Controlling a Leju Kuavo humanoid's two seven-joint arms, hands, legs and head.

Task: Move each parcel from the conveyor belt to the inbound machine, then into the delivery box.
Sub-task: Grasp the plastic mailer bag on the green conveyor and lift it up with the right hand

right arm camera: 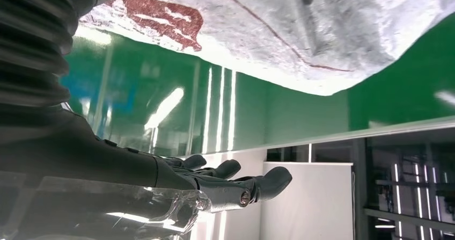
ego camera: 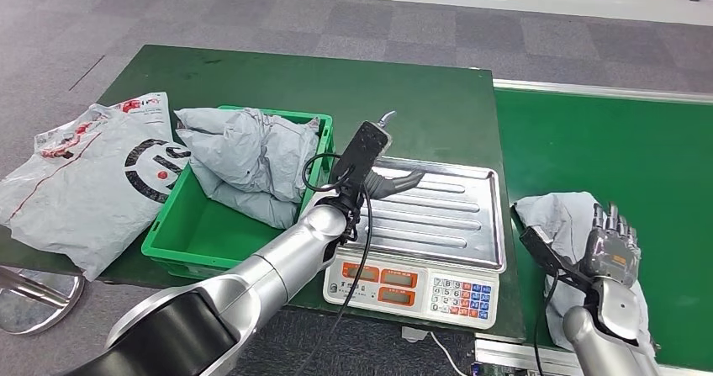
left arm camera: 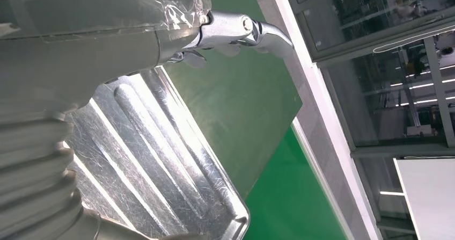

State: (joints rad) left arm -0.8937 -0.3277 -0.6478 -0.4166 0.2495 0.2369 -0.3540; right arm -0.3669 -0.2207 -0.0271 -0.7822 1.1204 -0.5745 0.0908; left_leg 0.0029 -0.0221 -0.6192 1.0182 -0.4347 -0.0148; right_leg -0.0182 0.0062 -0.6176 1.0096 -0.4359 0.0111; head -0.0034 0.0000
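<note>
Flat parcel: a large grey plastic mailer bag with a black round logo and red print (ego camera: pixel 92 178) lies at the left of the head view, on the dark green table (ego camera: pixel 420 107), just beside the crate.
Crate: a green plastic delivery box (ego camera: pixel 189 237) left of centre holds a crumpled grey bag parcel (ego camera: pixel 252 161), which leans against its far wall.
Left hand: the left hand (ego camera: pixel 370 170) hangs at centre frame above the ribbed steel pan of the white weighing scale (ego camera: pixel 437 225); its fingers are extended and apart, holding nothing (the left wrist view shows the pan bare beneath it).
Belt: the bright green conveyor belt (ego camera: pixel 614 153) fills the right of the frame.
Belt parcel: a wrinkled grey bag parcel (ego camera: pixel 559 216) lies at lower right on the belt.
Right hand: the right hand (ego camera: pixel 610 246) is over that parcel, fingers straight and spread; actual contact cannot be told.
</note>
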